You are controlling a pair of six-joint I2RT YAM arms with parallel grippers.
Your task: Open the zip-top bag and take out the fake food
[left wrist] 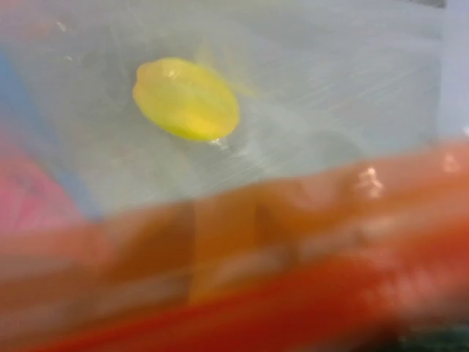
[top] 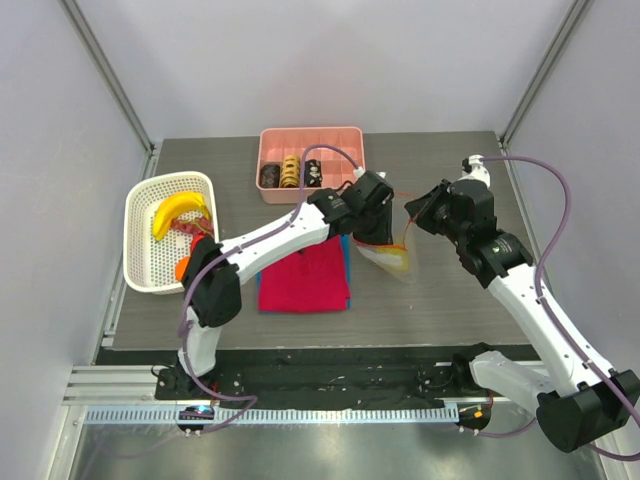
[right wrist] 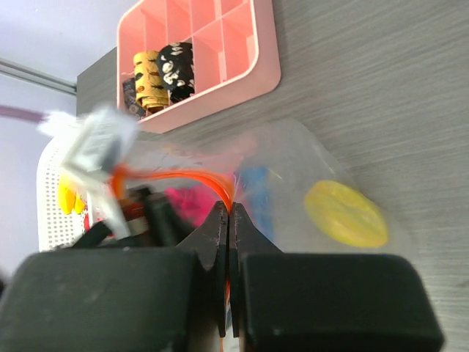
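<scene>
Inside one bag (right wrist: 297, 155), one yellow fruit (right wrist: 345, 213)

No text, label or number is legible.

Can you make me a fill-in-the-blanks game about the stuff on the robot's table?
1. The banana lies in the ____ basket.
2. The right hand pinches the zip-top bag by its ____ zip strip.
3. One ____ fruit sits inside that bag.
4. The shirt is ____.
Missing words: white, orange, yellow, red.
</scene>
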